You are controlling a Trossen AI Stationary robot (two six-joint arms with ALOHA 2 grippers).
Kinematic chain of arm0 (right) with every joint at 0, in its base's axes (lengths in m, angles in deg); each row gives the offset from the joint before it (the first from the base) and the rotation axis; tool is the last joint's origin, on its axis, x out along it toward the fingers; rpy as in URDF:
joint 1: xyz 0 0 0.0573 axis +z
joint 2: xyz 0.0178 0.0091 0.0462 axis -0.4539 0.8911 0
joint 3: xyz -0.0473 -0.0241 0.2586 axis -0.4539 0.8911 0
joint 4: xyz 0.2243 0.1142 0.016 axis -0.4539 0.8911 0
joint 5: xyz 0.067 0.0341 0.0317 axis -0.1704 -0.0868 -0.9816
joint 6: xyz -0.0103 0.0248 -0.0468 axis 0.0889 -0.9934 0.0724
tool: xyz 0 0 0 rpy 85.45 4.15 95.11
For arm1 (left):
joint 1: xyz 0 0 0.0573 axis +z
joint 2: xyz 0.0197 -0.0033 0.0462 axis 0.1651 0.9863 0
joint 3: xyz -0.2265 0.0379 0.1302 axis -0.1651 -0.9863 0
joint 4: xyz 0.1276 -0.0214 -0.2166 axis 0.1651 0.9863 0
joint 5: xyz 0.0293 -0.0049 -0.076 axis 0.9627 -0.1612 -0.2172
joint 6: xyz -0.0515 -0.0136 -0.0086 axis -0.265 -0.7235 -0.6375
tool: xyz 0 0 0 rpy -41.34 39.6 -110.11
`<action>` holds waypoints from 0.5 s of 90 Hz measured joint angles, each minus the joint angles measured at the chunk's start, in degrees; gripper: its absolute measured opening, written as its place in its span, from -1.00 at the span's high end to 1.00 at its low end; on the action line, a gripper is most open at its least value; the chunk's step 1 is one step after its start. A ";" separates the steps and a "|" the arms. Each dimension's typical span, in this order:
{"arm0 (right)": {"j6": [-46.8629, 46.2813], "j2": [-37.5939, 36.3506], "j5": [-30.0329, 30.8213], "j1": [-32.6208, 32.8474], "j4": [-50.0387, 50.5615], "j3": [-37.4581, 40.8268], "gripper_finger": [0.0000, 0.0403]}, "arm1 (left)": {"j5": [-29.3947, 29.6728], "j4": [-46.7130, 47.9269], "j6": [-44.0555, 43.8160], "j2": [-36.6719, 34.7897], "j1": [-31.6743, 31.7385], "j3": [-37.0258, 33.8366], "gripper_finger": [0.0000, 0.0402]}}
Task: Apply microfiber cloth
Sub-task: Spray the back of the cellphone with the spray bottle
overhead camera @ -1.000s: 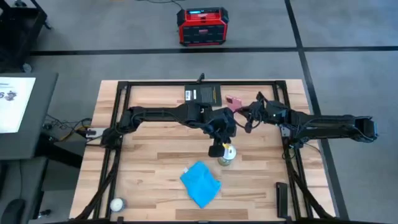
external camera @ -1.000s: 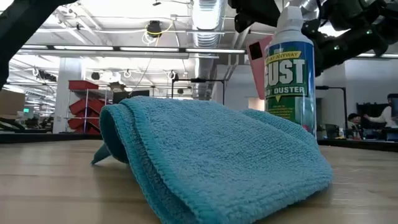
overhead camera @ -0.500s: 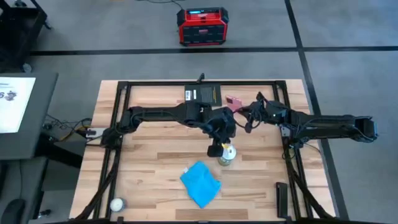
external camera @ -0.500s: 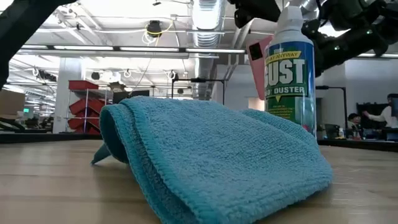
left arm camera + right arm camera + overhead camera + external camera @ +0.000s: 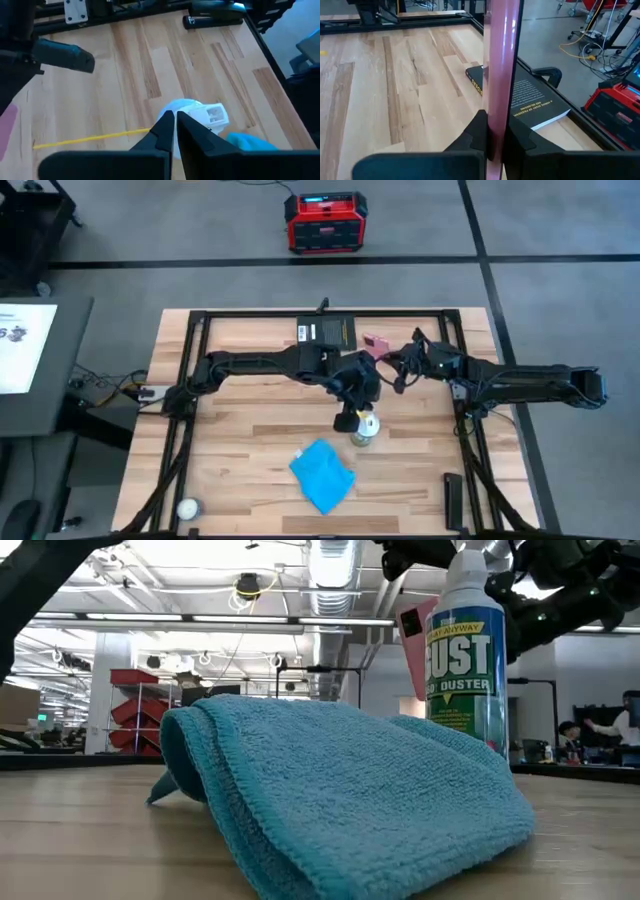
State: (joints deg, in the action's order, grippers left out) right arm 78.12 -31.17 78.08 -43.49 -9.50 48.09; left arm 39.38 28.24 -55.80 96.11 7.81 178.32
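Observation:
The sky-blue microfiber cloth (image 5: 322, 475) lies folded on the wooden table near its front edge, and fills the foreground of the low view (image 5: 330, 800). A dust-remover can (image 5: 465, 650) stands upright just beyond it (image 5: 362, 432). My left gripper (image 5: 173, 125) is shut and hovers at the can's white top (image 5: 202, 114). My right gripper (image 5: 495, 132) is shut on a pink-backed phone (image 5: 375, 343) above the table's far middle. My left gripper's shut fingertips (image 5: 165, 122) stand right beside the can's white nozzle; I cannot tell whether they touch it. My right gripper pinches the pink phone between its two fingers by its flat faces near one end (image 5: 496, 117), coming from the table's right. The phone is lifted clear and stands on edge, tilted (image 5: 413, 630).
A black book lies at the table's far edge (image 5: 530, 95). A thin yellow straw (image 5: 90, 139) sticks out from the can's nozzle. A black bar (image 5: 453, 500) lies near the front right, a small white round thing (image 5: 187, 508) at the front left.
In the low view, my left gripper has risen slightly beside the can's top. Cloth, can and phone have stayed in place.

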 joint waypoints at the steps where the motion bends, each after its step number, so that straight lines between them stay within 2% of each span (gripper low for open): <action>1: 0.01 0.00 0.00 0.00 0.00 0.00 0.95 | 0.00 -0.01 0.00 0.00 0.00 0.00 1.00; 45: 0.19 0.01 0.00 -0.01 0.02 0.00 0.95 | 0.06 -1.44 -0.07 0.15 0.07 -1.20 1.00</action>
State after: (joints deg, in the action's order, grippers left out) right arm 78.30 -31.16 78.08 -43.50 -9.47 48.09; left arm 39.44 26.79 -55.87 96.26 7.88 177.11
